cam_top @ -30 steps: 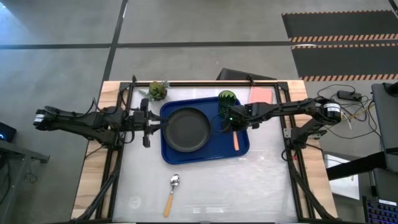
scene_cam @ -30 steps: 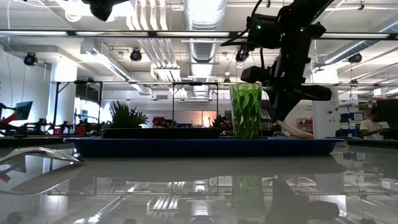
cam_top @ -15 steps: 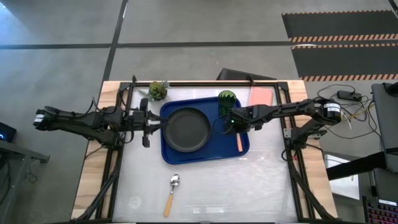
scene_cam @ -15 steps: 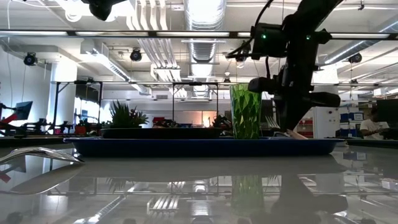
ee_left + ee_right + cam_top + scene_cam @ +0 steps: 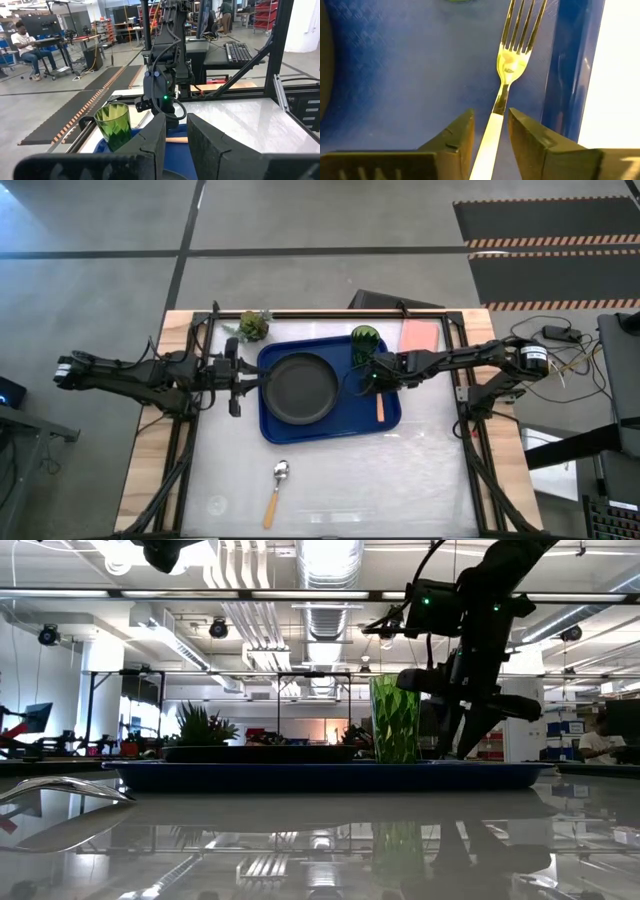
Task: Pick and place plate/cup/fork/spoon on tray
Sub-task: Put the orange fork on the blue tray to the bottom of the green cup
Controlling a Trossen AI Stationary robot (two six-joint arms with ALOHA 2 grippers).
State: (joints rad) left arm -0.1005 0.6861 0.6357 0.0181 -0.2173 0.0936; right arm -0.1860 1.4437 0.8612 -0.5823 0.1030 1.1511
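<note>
The dark blue tray [image 5: 330,430] holds the black plate [image 5: 300,387], the green cup [image 5: 364,338] at its far right corner and the fork [image 5: 381,406] along its right side. The fork [image 5: 507,60] lies flat on the tray floor, tines toward the cup. My right gripper [image 5: 490,117] is open just above the fork, one finger on each side of the handle, and touches nothing. My left gripper [image 5: 243,386] waits open at the tray's left rim. The spoon [image 5: 277,488] lies on the table near the front edge.
A small leafy plant [image 5: 253,326] stands at the far left of the tray. A pink flat rectangle [image 5: 418,333] lies at the far right. Black frame rails run along the table's left and right sides. Bare white table lies between the tray and the spoon.
My right gripper has sunk a little over the tray's right side and shifted slightly away from the plate. The fork's handle end, which showed above the tray's lip in the low view, has dropped out of sight behind it.
</note>
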